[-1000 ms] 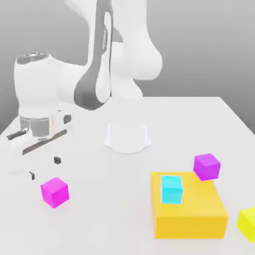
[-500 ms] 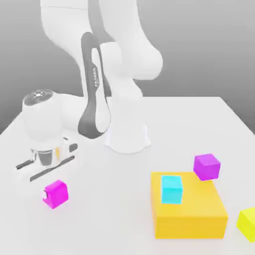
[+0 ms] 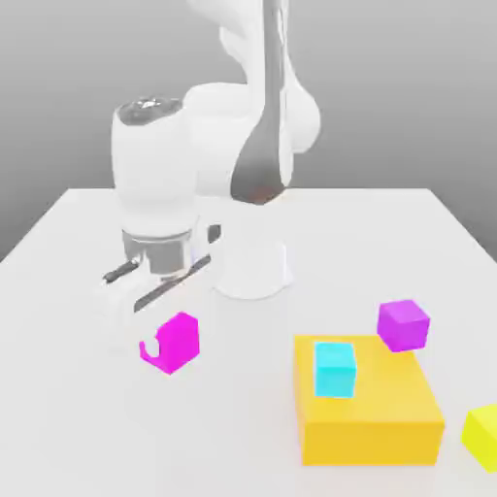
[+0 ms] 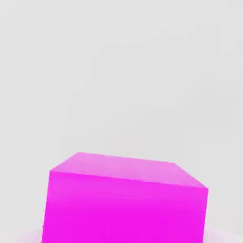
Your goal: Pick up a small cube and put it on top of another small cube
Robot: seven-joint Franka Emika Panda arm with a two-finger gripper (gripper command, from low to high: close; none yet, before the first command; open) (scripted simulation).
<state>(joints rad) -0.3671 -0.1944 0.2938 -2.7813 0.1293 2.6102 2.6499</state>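
My gripper (image 3: 165, 342) is shut on the small cube (image 3: 182, 338), a bright magenta-pink one. It hangs below the white hand, left of the middle of the exterior view and in front of the robot's base. One pale finger overlaps the cube's left face. In the hand view the same small cube (image 4: 126, 204) sits close up between the jaws, with the white table behind it.
A big orange-yellow block (image 3: 374, 413) stands at the exterior view's front right with a cyan cube (image 3: 335, 369) on top. A violet-purple cube (image 3: 403, 324) sits on that block's back right corner. A yellow cube (image 3: 482, 437) lies at the right edge. The robot's base (image 3: 250, 267) stands mid-table.
The gripper came down over the magenta-pink cube and shut on it. It has since carried the cube toward the exterior view's right.
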